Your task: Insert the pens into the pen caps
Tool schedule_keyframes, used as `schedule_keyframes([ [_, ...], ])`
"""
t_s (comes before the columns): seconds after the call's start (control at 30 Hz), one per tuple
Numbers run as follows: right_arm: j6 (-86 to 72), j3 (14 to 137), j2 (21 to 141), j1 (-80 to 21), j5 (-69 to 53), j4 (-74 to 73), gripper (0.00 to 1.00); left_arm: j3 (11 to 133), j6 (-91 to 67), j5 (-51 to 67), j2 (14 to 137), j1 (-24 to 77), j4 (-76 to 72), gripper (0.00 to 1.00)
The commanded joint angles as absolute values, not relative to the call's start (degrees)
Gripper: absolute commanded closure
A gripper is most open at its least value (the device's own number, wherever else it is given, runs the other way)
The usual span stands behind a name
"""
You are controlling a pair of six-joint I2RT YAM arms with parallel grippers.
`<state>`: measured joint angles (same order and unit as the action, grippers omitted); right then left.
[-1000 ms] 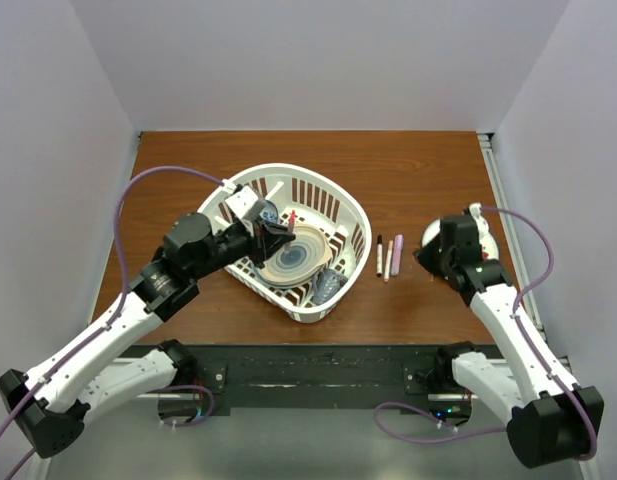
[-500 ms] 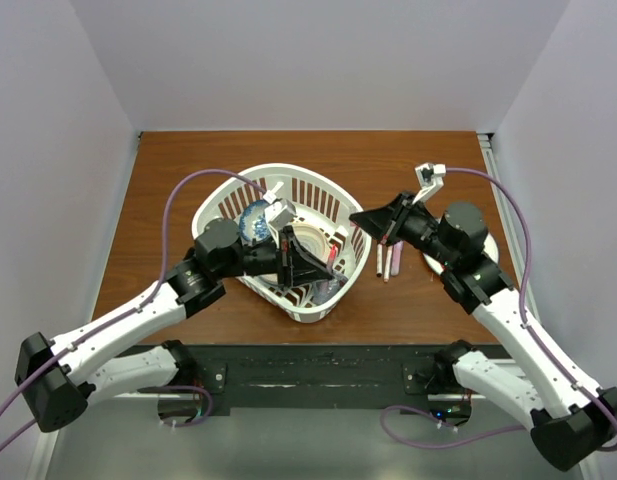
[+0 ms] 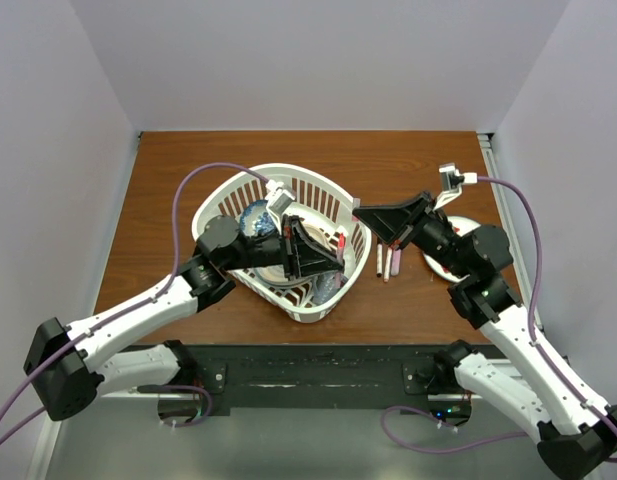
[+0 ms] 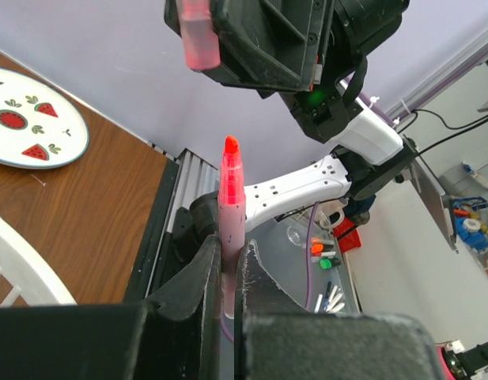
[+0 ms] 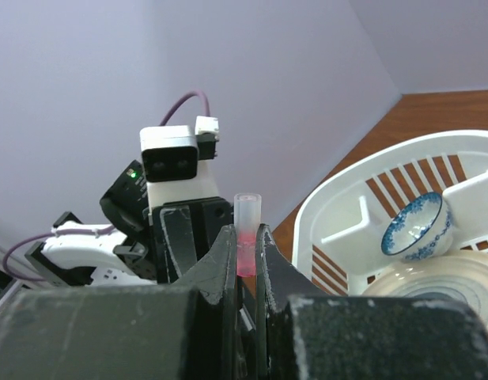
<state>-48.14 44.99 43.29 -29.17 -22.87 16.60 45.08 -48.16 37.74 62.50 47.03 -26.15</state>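
Brown wood-grain surface (image 3: pixel 188 170) lies bare behind and to the left of the white basket (image 3: pixel 250 177); pale walls close off three sides. The basket is slotted plastic and holds a blue-patterned bowl (image 5: pixel 418 226) and a ringed cream plate (image 5: pixel 457 277). Above the basket's right rim, the left end effector (image 4: pixel 226 252) is clenched on a slim pink pen (image 4: pixel 232 198) with its red tip uncovered. Just right of the basket, the right end effector (image 5: pixel 245 234) pinches a stubby pink pen cap (image 5: pixel 246 207), near the tip but apart from it. More pens (image 3: pixel 388 260) lie on the surface right of the basket.
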Motion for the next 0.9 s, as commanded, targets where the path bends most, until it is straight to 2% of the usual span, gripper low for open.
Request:
schedule_keyframes([
  [0.0, -50.1, 44.3, 42.7, -29.5, -24.1, 21.6, 1.0, 44.5, -51.4, 38.4, 63.9, 47.2, -32.8, 1.0],
  [0.87, -47.4, 44.6, 43.6, -29.9, -25.2, 17.2, 1.0, 48.8, -49.2, 39.0, 67.5, 47.1, -34.0, 1.0],
])
